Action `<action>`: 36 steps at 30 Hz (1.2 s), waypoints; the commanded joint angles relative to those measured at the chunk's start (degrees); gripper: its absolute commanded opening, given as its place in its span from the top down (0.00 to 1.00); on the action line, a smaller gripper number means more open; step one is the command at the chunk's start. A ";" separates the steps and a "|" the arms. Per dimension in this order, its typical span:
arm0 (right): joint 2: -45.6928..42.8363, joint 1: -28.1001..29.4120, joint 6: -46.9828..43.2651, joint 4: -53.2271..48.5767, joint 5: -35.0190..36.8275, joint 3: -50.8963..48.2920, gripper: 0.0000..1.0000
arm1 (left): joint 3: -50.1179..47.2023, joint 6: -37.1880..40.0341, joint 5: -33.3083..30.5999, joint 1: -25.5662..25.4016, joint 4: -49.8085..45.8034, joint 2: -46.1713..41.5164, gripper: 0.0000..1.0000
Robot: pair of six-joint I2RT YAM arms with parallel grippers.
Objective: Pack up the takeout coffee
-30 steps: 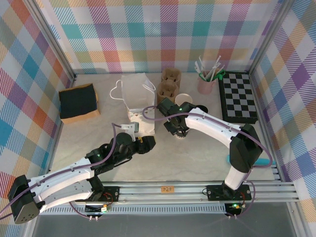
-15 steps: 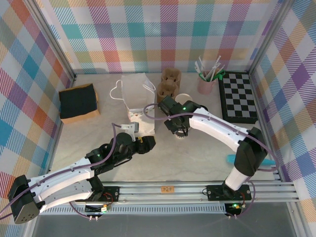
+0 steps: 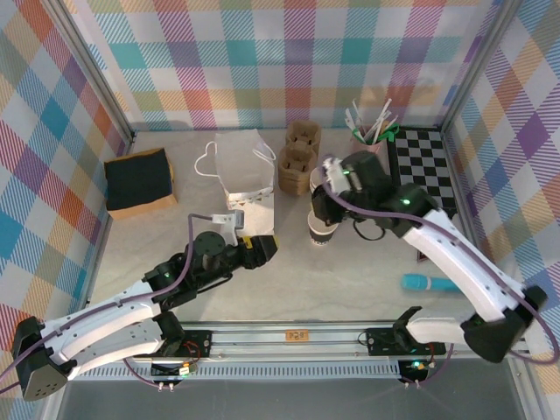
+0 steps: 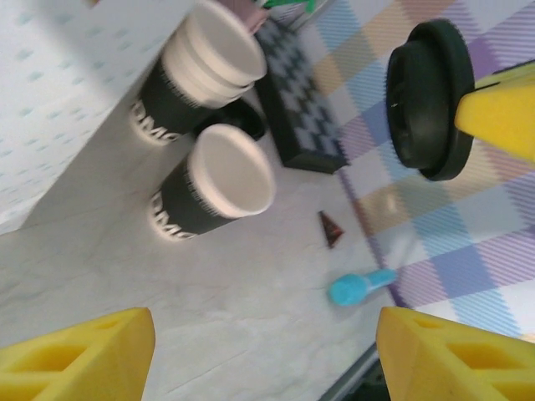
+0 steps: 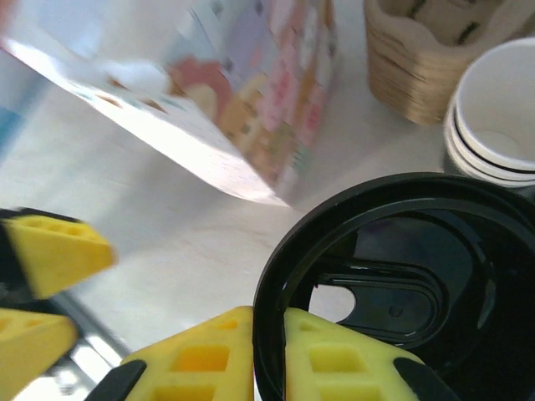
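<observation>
Top view: the takeout coffee cup (image 3: 322, 229) stands upright on the bench (image 3: 350, 271), just right of the white paper bag (image 3: 247, 179). The right tool (image 3: 325, 199) hangs above it. The left tool (image 3: 256, 248) hovers by the bag's near end, probably to take the lid.

Left wrist: the cup (image 4: 219, 185) is lidless, in front of the stack of cups (image 4: 205, 71). The left tool's (image 4: 267, 351) jaws stand wide and empty.

Right wrist: the right tool (image 5: 269, 334) pinches the black lid (image 5: 401, 284) by its rim (1 pad each side), likely to pass it to the left tool.
</observation>
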 commanded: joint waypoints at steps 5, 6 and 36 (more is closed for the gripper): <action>-8.41 -11.36 15.11 19.32 -33.44 -9.72 0.84 | 5.43 -0.06 6.67 0.34 12.82 2.74 0.27; -8.85 -11.59 16.85 21.70 -35.47 -10.38 0.85 | 6.35 -0.09 7.23 0.34 13.73 3.54 0.26; -10.28 -12.57 62.98 80.15 -45.87 -18.38 0.85 | 11.50 -12.85 18.53 4.62 44.17 15.04 0.14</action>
